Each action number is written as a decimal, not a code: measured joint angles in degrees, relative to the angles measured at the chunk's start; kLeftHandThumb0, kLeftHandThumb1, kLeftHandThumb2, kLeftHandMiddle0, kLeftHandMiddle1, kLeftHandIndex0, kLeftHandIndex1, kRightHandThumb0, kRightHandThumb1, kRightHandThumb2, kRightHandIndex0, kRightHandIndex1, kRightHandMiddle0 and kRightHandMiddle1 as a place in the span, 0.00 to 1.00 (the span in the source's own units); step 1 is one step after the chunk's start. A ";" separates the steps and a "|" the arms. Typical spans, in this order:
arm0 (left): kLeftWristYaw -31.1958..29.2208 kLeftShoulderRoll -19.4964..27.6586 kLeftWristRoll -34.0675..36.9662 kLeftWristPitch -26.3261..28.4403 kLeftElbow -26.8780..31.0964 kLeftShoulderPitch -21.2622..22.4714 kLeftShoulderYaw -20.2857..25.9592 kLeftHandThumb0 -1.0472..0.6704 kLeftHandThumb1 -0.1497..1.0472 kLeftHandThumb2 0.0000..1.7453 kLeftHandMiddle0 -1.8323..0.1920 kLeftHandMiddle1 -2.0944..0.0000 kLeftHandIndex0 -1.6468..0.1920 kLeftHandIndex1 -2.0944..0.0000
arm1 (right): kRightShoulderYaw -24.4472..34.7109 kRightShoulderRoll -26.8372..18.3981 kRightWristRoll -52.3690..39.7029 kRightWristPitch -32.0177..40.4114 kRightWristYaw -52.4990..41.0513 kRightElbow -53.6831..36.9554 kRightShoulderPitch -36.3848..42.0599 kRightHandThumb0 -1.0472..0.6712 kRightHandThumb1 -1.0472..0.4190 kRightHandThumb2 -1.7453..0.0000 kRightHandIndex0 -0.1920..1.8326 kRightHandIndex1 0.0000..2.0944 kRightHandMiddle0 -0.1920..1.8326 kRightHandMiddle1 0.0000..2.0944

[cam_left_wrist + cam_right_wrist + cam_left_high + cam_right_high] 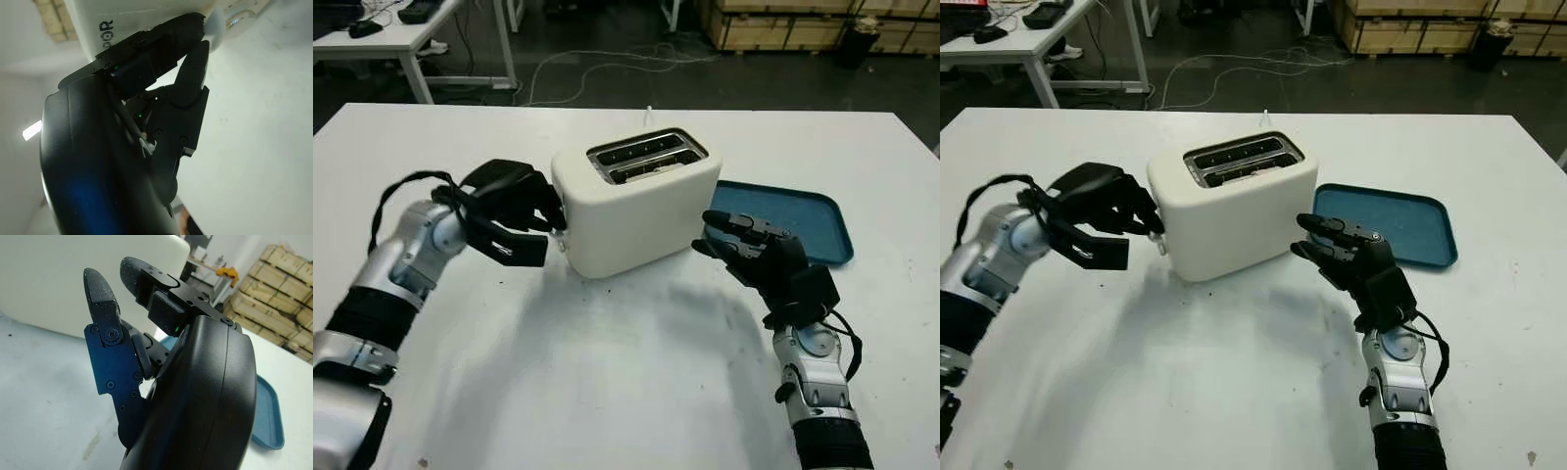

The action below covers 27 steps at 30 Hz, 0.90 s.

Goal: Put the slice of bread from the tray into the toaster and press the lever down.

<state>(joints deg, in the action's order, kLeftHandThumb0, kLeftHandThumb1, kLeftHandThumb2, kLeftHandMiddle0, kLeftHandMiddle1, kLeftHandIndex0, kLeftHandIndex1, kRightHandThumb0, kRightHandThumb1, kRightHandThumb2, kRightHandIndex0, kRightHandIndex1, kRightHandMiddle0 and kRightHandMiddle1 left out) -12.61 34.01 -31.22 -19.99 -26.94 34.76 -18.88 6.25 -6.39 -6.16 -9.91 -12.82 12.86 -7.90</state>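
Left eye view — left hand (524, 211) at toaster (636, 201).

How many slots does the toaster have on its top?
2: on the toaster, one slot lies at the far side of its top and the other slot beside it, nearer the robot.

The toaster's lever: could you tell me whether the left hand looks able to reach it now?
Probably yes: the left hand is already at the toaster's end, fingers beside the lever, nothing between.

One white toaster (636, 201), one blue tray (793, 221), two black robot hands: left (514, 211), right (759, 255).
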 measured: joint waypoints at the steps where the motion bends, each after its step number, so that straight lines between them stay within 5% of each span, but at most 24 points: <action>1: 0.56 -0.05 0.00 0.08 -0.01 -0.16 -0.07 0.45 0.89 0.02 0.52 0.52 0.27 1.00 | 0.05 0.00 0.00 0.00 -0.05 0.00 0.00 0.31 0.12 1.00 0.67 0.00 0.62 0.00; 14: 2.06 -0.10 0.01 1.52 -0.08 -0.42 -0.30 0.46 0.89 0.02 0.50 0.58 0.28 1.00 | 0.04 0.00 0.00 0.00 -0.15 0.44 0.00 0.31 0.12 1.00 0.67 0.00 0.61 0.00; 21: 2.08 -0.11 0.01 0.79 -1.07 0.41 -0.71 0.47 0.89 0.01 0.53 0.47 0.27 1.00 | 0.03 0.00 0.00 0.00 -0.14 0.43 0.00 0.31 0.12 1.00 0.68 0.00 0.62 0.00; 27: 3.61 -1.93 1.64 0.61 -5.54 2.52 -0.72 0.48 0.89 0.04 0.54 0.59 0.31 1.00 | 0.00 0.00 0.01 0.00 -0.16 0.43 0.20 0.31 0.12 1.00 0.67 0.00 0.61 0.00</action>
<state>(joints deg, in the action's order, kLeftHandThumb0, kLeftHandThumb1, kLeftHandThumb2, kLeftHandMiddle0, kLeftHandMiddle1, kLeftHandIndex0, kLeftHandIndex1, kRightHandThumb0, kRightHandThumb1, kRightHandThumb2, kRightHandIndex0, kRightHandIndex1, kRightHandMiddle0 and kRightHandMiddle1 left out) -9.00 32.07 -29.58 -19.37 -32.49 37.28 -19.61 6.25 -6.39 -6.15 -9.91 -12.98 13.29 -7.70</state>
